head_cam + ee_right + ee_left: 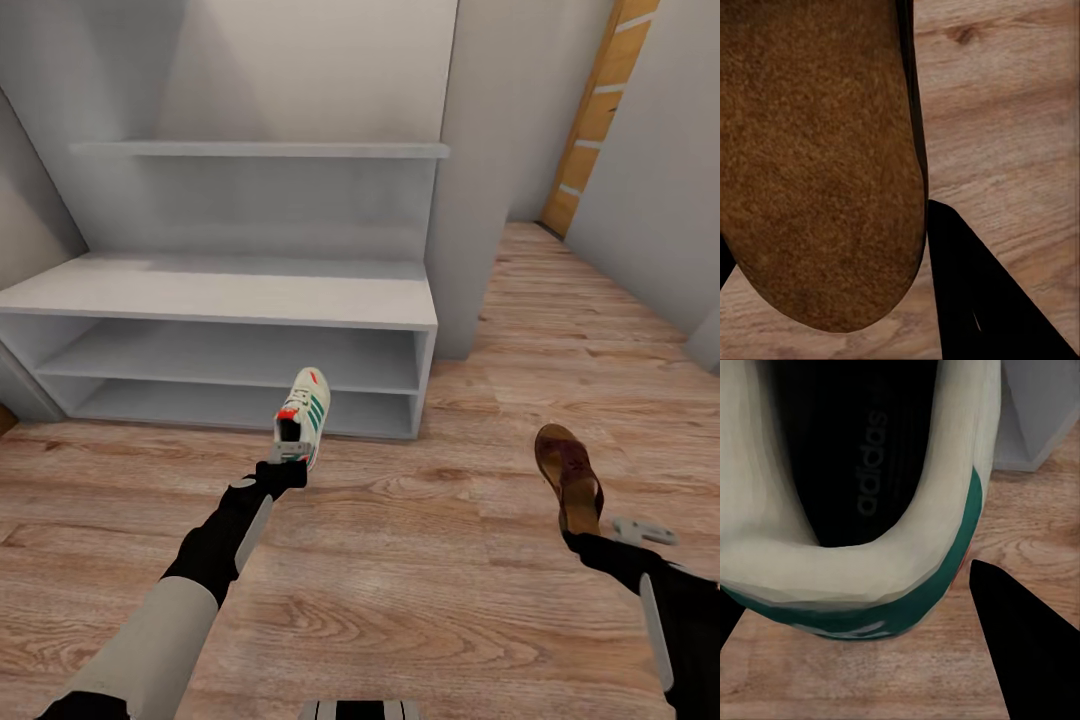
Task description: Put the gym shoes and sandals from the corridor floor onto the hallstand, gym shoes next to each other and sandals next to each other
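A cream-white gym shoe (305, 408) with green stripes and a green heel tab is held by its heel in my left gripper (289, 452), toe towards the hallstand (230, 292). It hangs in front of the right end of the low shelves. In the left wrist view the shoe's heel collar (862, 577) sits between the black fingers (1027, 652). My right gripper (583, 524) is shut on the heel of a dark brown sandal (568, 470) over the corridor floor (400, 560), right of the hallstand. The sandal's footbed (810, 157) lies between the right fingers (975, 300).
The hallstand has a thick bench top, two low shelves (240, 365) and a wall shelf (260, 150) above. A grey wall column (485, 200) stands at its right end. A wooden door (600, 110) is far back on the right, past open plank floor.
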### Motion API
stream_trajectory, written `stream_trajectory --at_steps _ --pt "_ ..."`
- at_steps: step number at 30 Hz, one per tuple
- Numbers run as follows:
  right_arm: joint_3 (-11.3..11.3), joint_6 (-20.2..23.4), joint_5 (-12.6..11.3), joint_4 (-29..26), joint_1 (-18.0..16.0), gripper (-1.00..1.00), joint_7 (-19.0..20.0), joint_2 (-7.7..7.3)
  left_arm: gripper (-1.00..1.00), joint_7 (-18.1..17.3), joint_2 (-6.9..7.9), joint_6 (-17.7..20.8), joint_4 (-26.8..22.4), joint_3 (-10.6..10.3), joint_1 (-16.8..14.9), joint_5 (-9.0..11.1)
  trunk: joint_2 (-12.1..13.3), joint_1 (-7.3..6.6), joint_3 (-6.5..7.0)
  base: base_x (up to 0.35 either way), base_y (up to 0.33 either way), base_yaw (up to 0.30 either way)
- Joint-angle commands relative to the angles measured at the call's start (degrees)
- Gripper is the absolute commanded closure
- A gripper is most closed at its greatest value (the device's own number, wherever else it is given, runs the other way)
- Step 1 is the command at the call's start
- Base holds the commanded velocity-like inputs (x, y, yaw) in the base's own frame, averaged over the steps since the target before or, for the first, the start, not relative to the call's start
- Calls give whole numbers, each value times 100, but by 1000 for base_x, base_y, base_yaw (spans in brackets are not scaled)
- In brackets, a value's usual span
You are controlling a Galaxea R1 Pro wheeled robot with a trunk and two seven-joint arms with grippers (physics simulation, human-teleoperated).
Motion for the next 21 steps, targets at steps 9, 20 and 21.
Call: stream_trajectory --at_steps 9,20,21 --pt "-89 99 16 -6 -5 100 42 -30 100 7 0 31 -1 -15 -4 46 -2 -1 -5 47 0 0" --pt "-91 100 16 2 -4 100 45 -24 100 7 0 6 229 -12 -4 57 -2 -1 -5 326 0 0" --pt "-91 100 16 2 -4 100 45 -24 100 7 0 6 233 -12 -4 57 -2 -1 -5 344 0 0"
